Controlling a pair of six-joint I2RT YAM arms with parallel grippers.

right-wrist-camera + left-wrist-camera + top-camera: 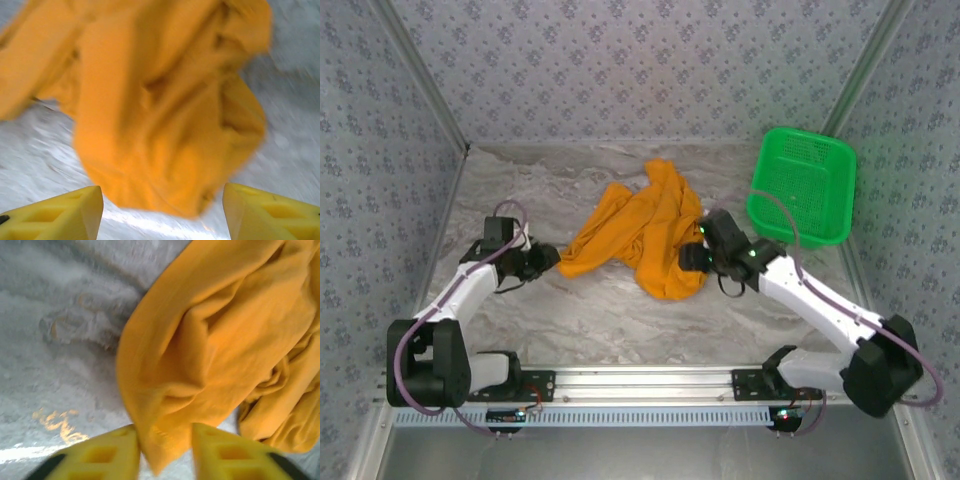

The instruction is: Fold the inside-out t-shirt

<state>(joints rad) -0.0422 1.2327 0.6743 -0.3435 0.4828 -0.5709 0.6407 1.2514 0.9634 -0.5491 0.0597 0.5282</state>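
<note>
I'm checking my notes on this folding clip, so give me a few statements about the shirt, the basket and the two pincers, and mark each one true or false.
1. The t-shirt lies crumpled on the table. True.
2. The green basket holds part of the t-shirt. False: the basket stands apart from it, at the far right, with no cloth in it.
3. A corner of the t-shirt sits between the fingers of the left pincer. True.
4. The right pincer is shut. False: its fingers stand wide apart, with the t-shirt just ahead of them.
</note>
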